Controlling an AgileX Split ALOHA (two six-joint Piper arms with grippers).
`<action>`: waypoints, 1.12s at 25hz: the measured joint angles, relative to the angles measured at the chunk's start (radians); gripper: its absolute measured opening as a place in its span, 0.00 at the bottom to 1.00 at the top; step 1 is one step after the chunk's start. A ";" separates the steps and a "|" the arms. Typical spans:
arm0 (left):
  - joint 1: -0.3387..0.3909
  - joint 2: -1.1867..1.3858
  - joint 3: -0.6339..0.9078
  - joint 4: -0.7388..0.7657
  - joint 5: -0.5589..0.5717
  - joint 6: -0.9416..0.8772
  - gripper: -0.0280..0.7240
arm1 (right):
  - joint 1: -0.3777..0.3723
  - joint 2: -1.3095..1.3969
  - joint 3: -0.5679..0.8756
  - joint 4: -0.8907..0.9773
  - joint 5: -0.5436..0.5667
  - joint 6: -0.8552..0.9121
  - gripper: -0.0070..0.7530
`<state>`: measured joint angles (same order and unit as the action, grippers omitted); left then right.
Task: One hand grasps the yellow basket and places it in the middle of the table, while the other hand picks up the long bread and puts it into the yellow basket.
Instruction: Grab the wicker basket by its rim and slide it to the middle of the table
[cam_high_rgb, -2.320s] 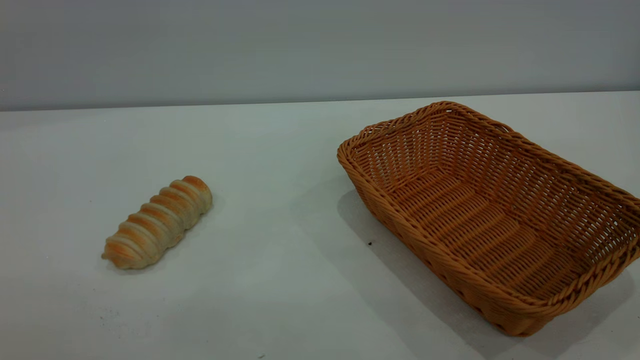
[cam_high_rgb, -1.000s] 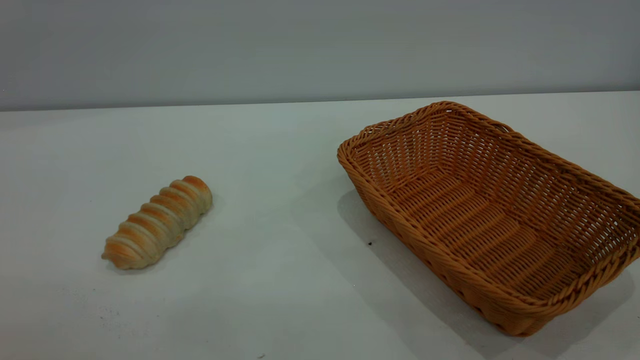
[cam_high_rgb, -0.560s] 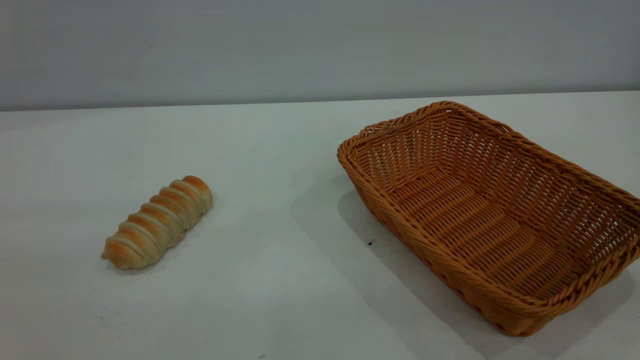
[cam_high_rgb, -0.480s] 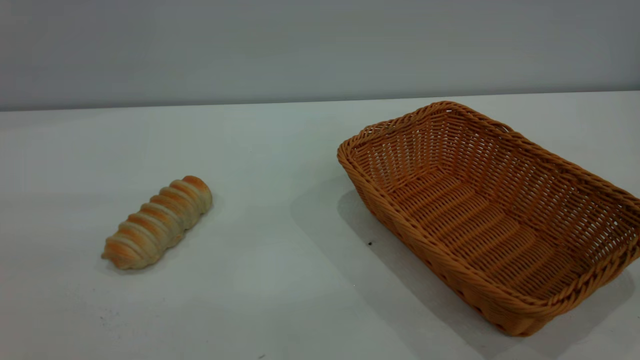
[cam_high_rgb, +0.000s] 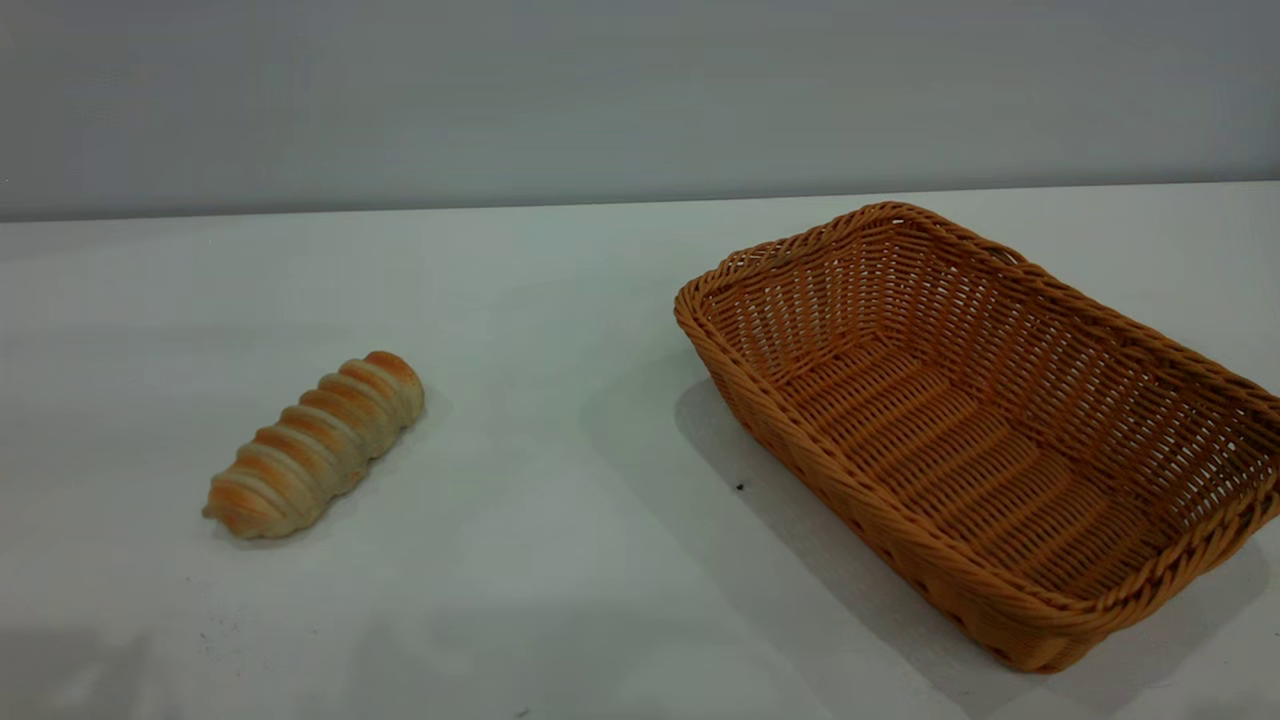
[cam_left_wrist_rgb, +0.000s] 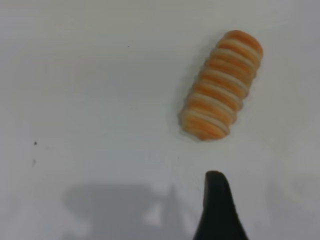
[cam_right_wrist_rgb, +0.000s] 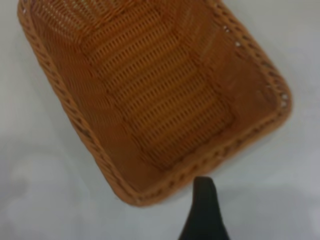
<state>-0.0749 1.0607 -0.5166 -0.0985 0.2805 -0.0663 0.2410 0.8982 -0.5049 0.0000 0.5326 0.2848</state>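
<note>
In the exterior view the table (cam_high_rgb: 560, 560) carries two things, well apart. The long bread (cam_high_rgb: 315, 445) lies flat on the left side, slanting with its near end toward the left and its far end toward the middle. The yellow basket (cam_high_rgb: 985, 430) stands upright on the right side, open side up and with nothing inside, set at an angle so one corner points toward the far middle of the table. A tiny dark speck (cam_high_rgb: 740, 487) sits on the table just beside the basket's near-left wall. Neither arm shows in this view; only faint shadows fall along the near edge.

In the left wrist view the bread (cam_left_wrist_rgb: 221, 85) lies on the bare white surface, and one dark fingertip of the left gripper (cam_left_wrist_rgb: 217, 210) juts in, close to the bread's end but apart from it. Only that one finger shows, so how wide the claw stands cannot be told; it holds nothing.

In the right wrist view the basket (cam_right_wrist_rgb: 65, 100) fills most of the picture, seen from above. A single dark fingertip of the right gripper (cam_right_wrist_rgb: 204, 212) appears just outside the braided rim, seemingly not touching it. Its opening cannot be told either.
</note>
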 joint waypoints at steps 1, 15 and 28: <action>0.000 0.017 0.000 0.000 -0.019 0.000 0.78 | 0.000 0.050 -0.012 0.014 -0.024 0.012 0.78; 0.000 0.042 0.000 -0.003 -0.122 0.000 0.78 | -0.058 0.523 -0.116 0.043 -0.121 0.253 0.78; 0.000 0.042 0.000 -0.010 -0.122 0.000 0.78 | -0.084 0.696 -0.117 0.117 -0.195 0.298 0.78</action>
<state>-0.0749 1.1025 -0.5166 -0.1088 0.1580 -0.0663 0.1566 1.5942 -0.6221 0.1170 0.3377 0.5824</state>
